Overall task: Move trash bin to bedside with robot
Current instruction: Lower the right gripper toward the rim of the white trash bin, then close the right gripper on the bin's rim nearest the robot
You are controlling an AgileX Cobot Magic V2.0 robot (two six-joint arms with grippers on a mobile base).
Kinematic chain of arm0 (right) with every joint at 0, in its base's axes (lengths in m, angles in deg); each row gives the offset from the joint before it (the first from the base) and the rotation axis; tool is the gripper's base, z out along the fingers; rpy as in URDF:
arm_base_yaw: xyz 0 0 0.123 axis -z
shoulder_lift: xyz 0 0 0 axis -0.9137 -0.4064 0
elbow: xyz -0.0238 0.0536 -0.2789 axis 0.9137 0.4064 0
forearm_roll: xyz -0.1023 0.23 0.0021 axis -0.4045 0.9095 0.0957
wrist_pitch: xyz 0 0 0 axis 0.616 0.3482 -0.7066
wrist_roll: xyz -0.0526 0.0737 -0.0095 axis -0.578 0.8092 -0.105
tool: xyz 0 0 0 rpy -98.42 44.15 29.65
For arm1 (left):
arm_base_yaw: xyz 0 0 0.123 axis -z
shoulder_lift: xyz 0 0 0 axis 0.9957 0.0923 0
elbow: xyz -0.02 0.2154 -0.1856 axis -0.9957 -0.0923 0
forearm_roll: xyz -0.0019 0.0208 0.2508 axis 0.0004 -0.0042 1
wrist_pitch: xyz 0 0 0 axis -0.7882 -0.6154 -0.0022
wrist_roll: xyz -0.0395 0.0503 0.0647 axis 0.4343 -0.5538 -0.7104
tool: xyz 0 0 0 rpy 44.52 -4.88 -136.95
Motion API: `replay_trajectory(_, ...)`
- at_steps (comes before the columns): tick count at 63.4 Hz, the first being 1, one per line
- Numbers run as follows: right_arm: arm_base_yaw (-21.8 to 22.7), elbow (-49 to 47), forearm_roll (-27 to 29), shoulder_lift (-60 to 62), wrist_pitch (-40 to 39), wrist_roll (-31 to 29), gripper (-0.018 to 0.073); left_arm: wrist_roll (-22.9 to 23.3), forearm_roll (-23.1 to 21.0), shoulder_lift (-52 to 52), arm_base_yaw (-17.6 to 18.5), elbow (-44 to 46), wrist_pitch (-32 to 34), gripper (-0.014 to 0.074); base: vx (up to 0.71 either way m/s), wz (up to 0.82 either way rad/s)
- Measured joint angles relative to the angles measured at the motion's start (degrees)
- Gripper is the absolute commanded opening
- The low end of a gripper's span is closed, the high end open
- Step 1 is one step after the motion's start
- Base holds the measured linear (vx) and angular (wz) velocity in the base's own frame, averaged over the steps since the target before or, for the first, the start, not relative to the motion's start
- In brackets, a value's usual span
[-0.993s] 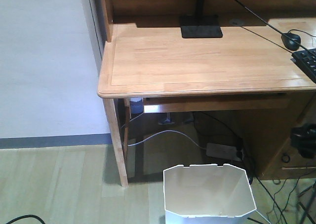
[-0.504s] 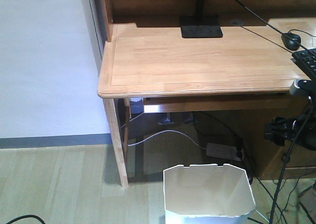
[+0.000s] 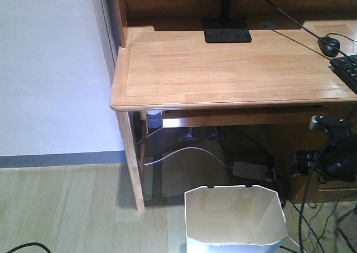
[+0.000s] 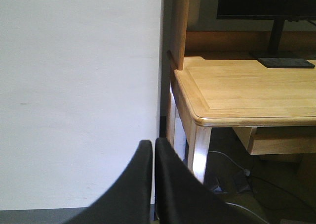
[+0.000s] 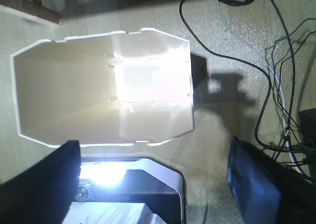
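The white trash bin stands open-topped on the floor in front of the desk, at the bottom of the front view. The right wrist view looks straight down into its cream inside. My right gripper is open, its dark fingers spread wide above the floor just off the bin's near rim, touching nothing. The right arm hangs at the right edge, beside the bin and higher. My left gripper is shut and empty, facing the white wall and desk corner. The bedside is out of view.
A light wooden desk carries a monitor stand, a mouse and a keyboard. Its leg stands left of the bin. Cables and a power strip lie underneath, more cables right of the bin.
The right arm has swung in from the right edge of the front view, rose, then dropped lower beside the bin. The bin has not moved.
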Motion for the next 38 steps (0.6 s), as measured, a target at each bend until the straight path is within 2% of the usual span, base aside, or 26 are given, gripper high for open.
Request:
replay_trajectory(22,-0.25,-11.77,0.43,-22.27,-5.61,-6.04,0.0594,0.0,0.0,0.0,0.0,0.0,0.0,-0.0006,0.0,0.0)
replay_trajectory(38,-0.25,-20.33,0.6,-35.54,-8.65,-7.11,0.0593,0.0,0.0,0.0,0.0,0.0,0.0,-0.0006,0.0,0.0)
